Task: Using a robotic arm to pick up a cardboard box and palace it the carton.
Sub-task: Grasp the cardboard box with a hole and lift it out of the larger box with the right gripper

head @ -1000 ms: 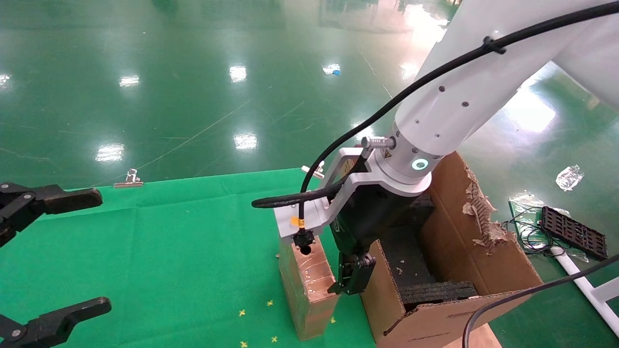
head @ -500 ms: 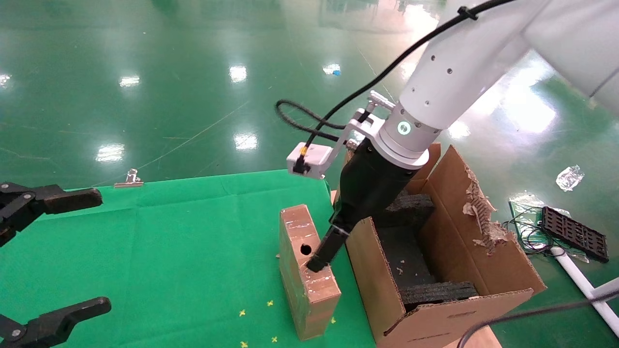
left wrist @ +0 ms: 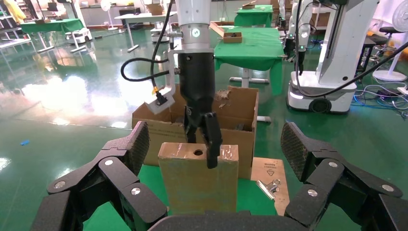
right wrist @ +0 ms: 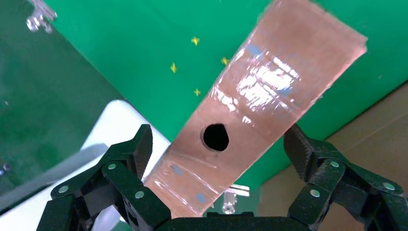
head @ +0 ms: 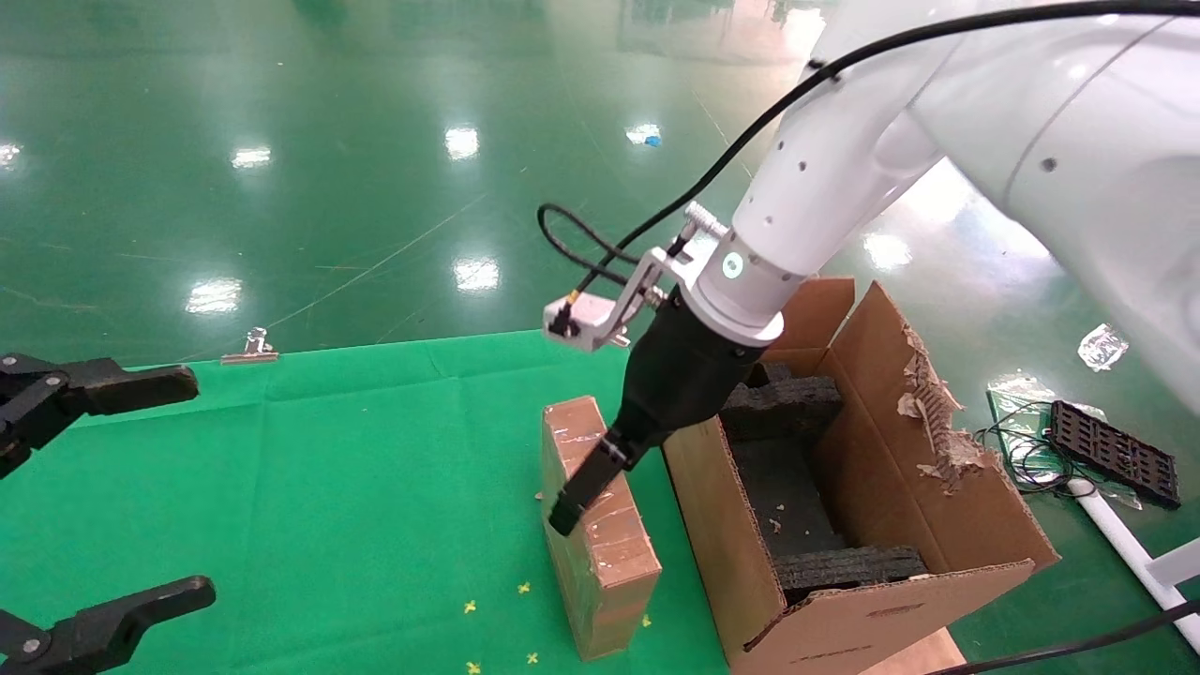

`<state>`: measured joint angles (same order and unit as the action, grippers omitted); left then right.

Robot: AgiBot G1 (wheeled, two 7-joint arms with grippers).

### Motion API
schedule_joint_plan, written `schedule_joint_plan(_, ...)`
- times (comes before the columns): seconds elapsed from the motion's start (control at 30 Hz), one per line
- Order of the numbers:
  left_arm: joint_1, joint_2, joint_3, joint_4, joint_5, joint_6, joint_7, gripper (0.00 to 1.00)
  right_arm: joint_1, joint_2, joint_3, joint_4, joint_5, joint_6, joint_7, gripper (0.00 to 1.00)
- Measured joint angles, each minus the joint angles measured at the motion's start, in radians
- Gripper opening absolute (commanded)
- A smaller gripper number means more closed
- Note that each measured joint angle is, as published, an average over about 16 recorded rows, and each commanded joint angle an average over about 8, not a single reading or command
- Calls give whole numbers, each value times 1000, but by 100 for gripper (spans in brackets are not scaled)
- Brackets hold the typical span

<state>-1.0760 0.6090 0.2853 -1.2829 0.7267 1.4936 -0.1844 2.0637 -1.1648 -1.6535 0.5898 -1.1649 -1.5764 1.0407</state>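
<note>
Green cloth [head: 309, 469] over shiny green floor [head: 375, 141]; our right gripper [head: 600, 473] spread wide straddling the cardboard box [head: 600, 553], beside the carton [head: 937, 525].

R gripper [head: 577, 502] over cardboard box [head: 600, 544], beside carton [head: 947, 516]; L gripper [head: 103, 487] idle.

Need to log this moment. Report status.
Right gripper open, jaws straddling the top of the cardboard box, no grip yet. Left gripper parked open. Box stands beside the carton. Nothing in the way.
</note>
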Motion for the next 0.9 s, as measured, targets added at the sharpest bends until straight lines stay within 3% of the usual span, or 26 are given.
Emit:
schedule_joint_plan(0.07,0,0,0,0,0,0,0,88,-1,-10,-12,-11,-1,0,-6,45)
schedule_joint_plan(0.17,0,0,0,0,0,0,0,63,-2,-20,-29,-20,-2,0,-14,8)
schedule_joint_plan(0.23,0,0,0,0,0,0,0,44,-1,-24,-40,-22,-1,0,-18,0)
schedule_joint_plan(0.33,0,0,1,0,0,0,0,25,0,-28,-56,-22,0,0,-22,0)
schedule_joint_plan(0.57,0,0,1,0,-1,0,1,4,4,-30,-91,-10,6,2,-21,0)
schedule_joint_plan(0.9,0,-1,2,0,-1,-1,1,0,8,-28,-129,0,17,8,-23,0)
